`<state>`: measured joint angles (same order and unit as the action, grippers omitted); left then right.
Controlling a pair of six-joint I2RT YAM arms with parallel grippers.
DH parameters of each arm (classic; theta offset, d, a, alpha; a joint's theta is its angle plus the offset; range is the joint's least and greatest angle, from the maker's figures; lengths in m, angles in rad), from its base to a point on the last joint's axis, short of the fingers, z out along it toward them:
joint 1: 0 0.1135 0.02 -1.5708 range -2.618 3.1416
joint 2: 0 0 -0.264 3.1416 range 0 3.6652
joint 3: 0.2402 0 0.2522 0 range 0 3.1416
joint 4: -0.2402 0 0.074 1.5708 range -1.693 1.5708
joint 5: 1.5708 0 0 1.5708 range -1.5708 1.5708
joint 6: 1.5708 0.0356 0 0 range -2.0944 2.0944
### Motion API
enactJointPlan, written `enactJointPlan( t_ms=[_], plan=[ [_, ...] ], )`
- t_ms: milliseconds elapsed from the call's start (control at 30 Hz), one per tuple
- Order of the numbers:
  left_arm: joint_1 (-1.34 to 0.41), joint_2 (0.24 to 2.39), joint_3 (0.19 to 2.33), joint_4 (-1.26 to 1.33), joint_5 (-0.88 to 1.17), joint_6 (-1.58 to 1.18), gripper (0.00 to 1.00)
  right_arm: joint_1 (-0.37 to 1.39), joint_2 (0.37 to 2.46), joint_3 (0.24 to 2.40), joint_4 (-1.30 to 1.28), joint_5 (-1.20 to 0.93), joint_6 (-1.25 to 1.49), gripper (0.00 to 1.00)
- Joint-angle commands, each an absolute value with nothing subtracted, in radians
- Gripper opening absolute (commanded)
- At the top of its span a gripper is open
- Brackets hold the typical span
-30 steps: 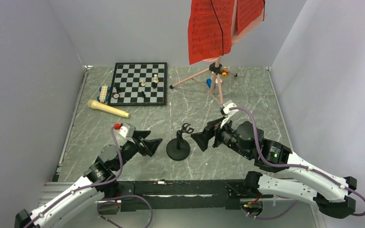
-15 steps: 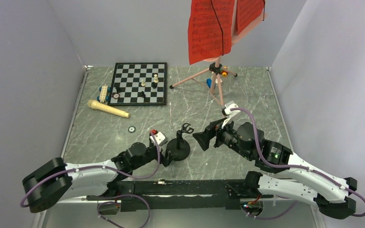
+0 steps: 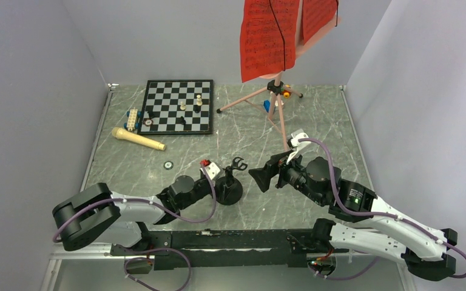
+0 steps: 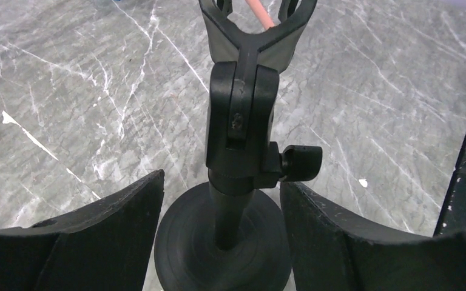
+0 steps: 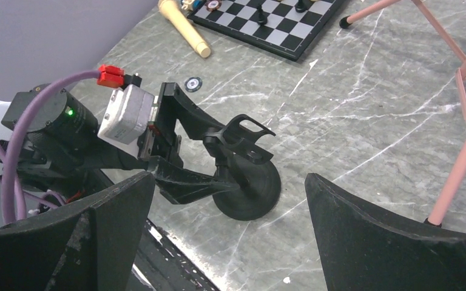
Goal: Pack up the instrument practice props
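Top view: since a second ago the left arm has dropped low and reached in. The left gripper (image 3: 223,185), which was off to the left, now sits at the black microphone stand (image 3: 235,193), near the table's (image 3: 315,121) front edge. The right gripper (image 3: 261,176) has hardly moved, its jaws spread wide and empty, just right of the stand. The cream microphone (image 3: 138,139) lies well apart to the left, by the chessboard (image 3: 179,106). The pink music stand (image 3: 277,100) with red pages (image 3: 268,39) is at the back.

Left wrist: fingers (image 4: 127,212) straddle the stand's stem, and the stand is upright (image 4: 243,115). Squeezing or only beside it? Only beside it, the jaws are still well apart.

Right wrist: nothing lies between the right gripper's fingers (image 5: 97,236). A pink leg (image 5: 461,163) stands close on the right, and a small disc (image 5: 193,83) lies beyond the stand.
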<state>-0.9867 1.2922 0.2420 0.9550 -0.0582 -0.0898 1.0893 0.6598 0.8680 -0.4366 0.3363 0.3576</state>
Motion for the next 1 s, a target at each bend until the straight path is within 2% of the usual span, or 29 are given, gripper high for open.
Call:
enactJointPlan(
  t_ms=[0,167,467,667,767,900,967],
  plan=[
    [-0.994,1.337,0.281,1.025,-0.075,-0.054,0.72,1.087,0.661,0.881,-0.433,0.352,0.344,1.0],
    [-0.994,1.387,0.287,1.048,-0.09,-0.043,0.63,1.088,0.667,0.882,-0.433,0.353,0.347,1.0],
    [-0.995,1.448,0.288,1.125,-0.09,-0.058,0.34,1.087,0.687,0.888,-0.434,0.349,0.347,1.0],
    [-1.01,1.415,0.272,1.128,-0.136,-0.045,0.0,1.088,0.702,0.891,-0.431,0.35,0.342,1.0],
    [-1.034,1.291,0.242,1.051,-0.248,-0.025,0.0,1.088,0.707,0.893,-0.43,0.351,0.336,1.0],
    [-1.035,0.989,0.272,0.615,-0.519,-0.111,0.0,1.087,0.707,0.882,-0.416,0.349,0.329,1.0],
    [-0.99,0.842,0.306,0.402,-0.579,-0.165,0.0,1.088,0.711,0.874,-0.402,0.343,0.325,1.0]
  ],
)
